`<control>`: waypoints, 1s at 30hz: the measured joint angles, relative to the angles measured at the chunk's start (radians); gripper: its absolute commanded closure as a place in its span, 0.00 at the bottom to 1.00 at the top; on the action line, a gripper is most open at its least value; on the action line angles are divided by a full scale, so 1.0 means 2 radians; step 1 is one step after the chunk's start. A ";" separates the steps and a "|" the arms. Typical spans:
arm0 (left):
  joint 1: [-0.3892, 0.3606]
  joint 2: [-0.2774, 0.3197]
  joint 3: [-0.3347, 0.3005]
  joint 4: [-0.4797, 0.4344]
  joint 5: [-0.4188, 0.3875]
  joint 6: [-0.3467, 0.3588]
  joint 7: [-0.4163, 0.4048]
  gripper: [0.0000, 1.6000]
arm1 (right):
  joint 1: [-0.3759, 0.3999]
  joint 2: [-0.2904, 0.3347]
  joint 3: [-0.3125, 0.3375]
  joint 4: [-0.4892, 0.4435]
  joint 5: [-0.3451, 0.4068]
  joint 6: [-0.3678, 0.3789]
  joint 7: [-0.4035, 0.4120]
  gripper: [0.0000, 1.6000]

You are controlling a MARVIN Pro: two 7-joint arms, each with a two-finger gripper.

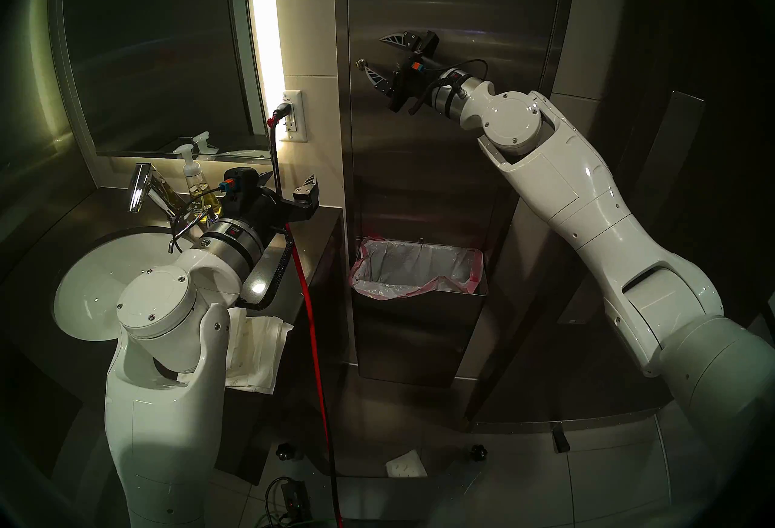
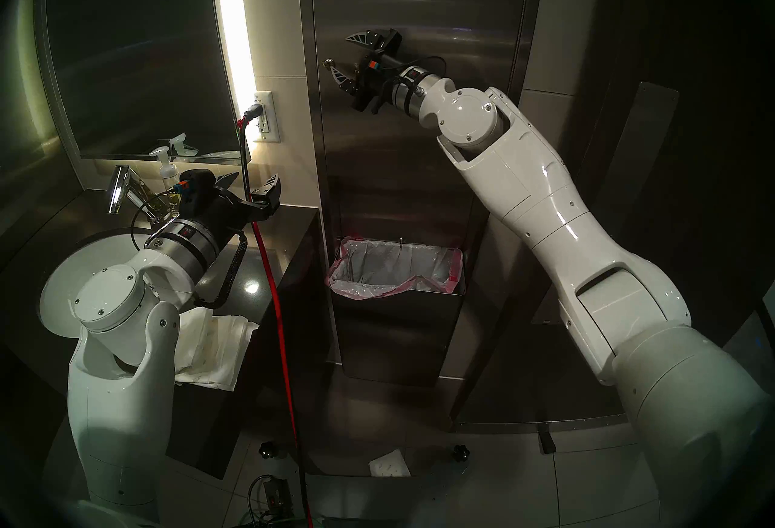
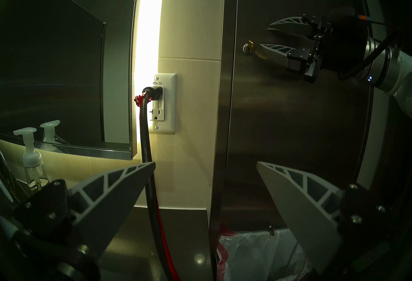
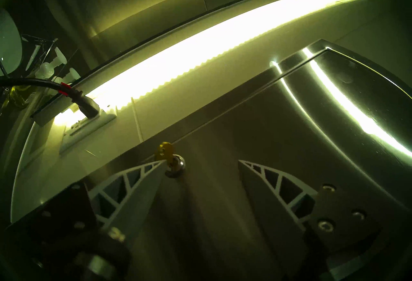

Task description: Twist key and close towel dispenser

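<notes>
The tall brushed stainless-steel towel dispenser [image 1: 453, 162] fills the far wall on the right of the scene, and its long door looks flush with the frame, so the closing part seems done or nearly so. Below the door sits the steel waste bin with its clear, red-edged liner [image 1: 415, 275], hanging open at the top. To the left runs the dark worktop [image 1: 318, 229] with the white round sink [image 1: 96, 288], a chrome tap and a clear pump bottle of yellow soap [image 1: 197, 187] under the dark-framed mirror [image 1: 146, 41].

Up at the door, the right gripper [image 1: 375, 55] points at the left edge of the panel, its fingers spread apart and holding nothing. The lower finger's tip sits right against the small brass-gold key with its round head [image 4: 163, 151], which stands in the round silver lock cylinder [image 4: 178, 167] near the door's left edge. The key is beside that finger, not between the two.

The left gripper [image 3: 205, 164] hangs over the worktop by the white wall socket [image 3: 163, 104], fingers wide and empty.

My read: the door is shut, and whether the key is already turned I cannot tell. If it is not, the fingers need to straddle the head first.
</notes>
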 measured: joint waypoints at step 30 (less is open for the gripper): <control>0.000 0.000 0.000 0.000 0.000 0.000 0.000 0.00 | -0.018 -0.002 -0.010 -0.001 0.002 0.001 -0.005 0.00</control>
